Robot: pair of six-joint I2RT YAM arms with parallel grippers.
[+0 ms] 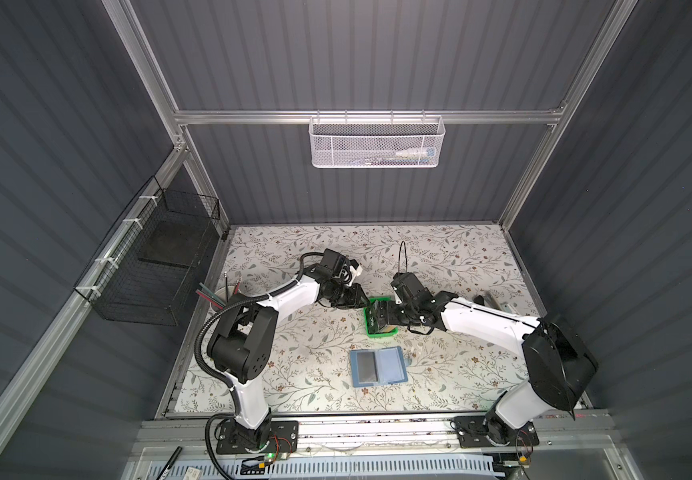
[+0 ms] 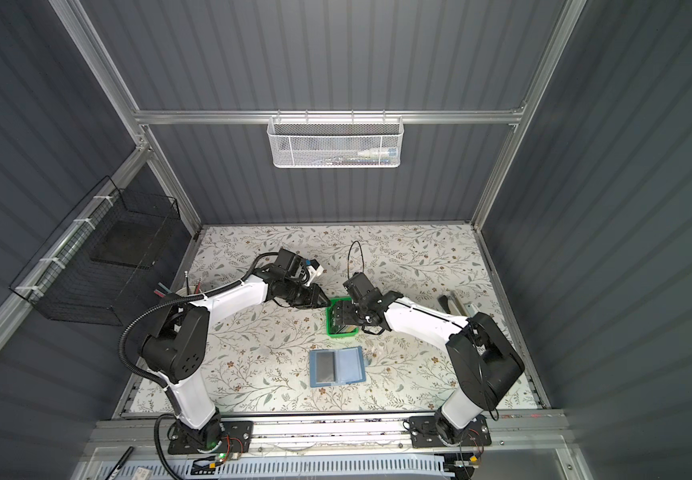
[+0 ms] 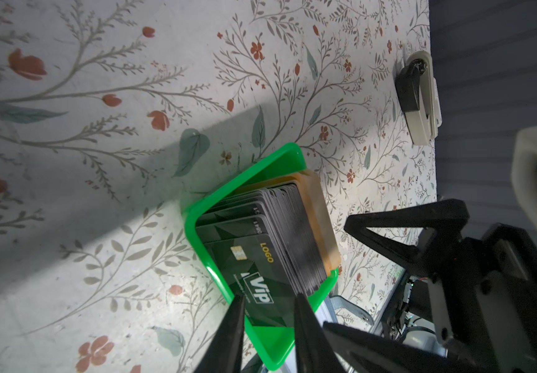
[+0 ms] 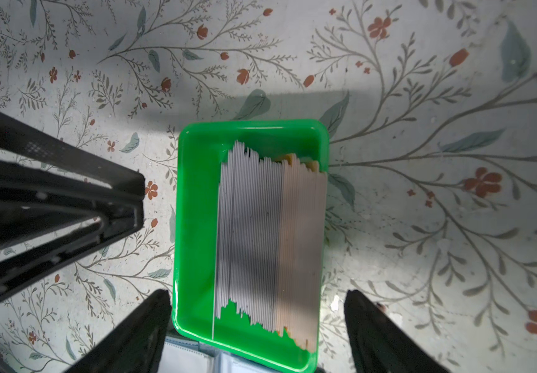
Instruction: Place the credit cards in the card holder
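In green tray (image 4: 196, 226), credit cards (image 3: 293, 226) stand on edge; left gripper (image 3: 272, 323), narrowly parted, empty, faces front card (image 3: 247, 268); right gripper (image 4: 259, 295) gapes wide above stack.

Dim walls (image 1: 377, 62), bright patches on the table (image 1: 439, 257).
A shadow band crosses the credit cards (image 4: 260, 232); near parts blur, top views bend at edges.

The table (image 4: 422, 242) was pale, printed with grey-green sprigs and rust-red flowers; the tray (image 4: 196, 210) was bright green; the credit cards (image 4: 254, 232) showed grey-white edges, tan at one end, the front card (image 3: 254, 277) dark with white and gold lettering; the card holder (image 1: 378, 366) was blue.
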